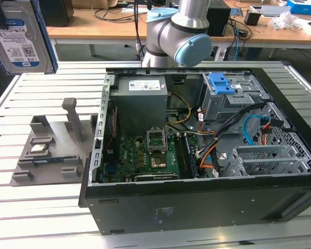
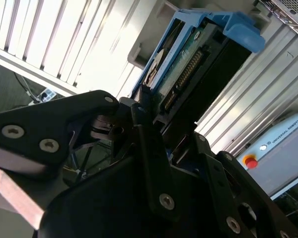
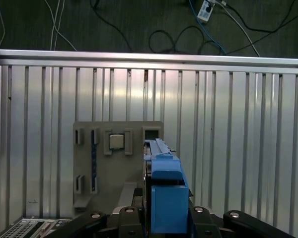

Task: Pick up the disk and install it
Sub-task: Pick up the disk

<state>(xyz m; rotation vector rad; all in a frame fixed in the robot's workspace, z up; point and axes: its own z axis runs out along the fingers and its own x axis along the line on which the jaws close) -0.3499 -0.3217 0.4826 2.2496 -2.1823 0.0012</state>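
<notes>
Gripper [image 3: 166, 218] clamped on the disk [image 3: 162, 171], gripping it across its flat faces, as seen in both wrist views. Disk held in the air at the exterior view's upper left, above the grey holder [image 1: 46, 150] on the table [image 1: 36, 218], well apart from the open case [image 1: 197, 207].

Small print on the disk [image 1: 19, 37] and on the power supply [image 1: 143, 98] seems too fine to read.
</notes>
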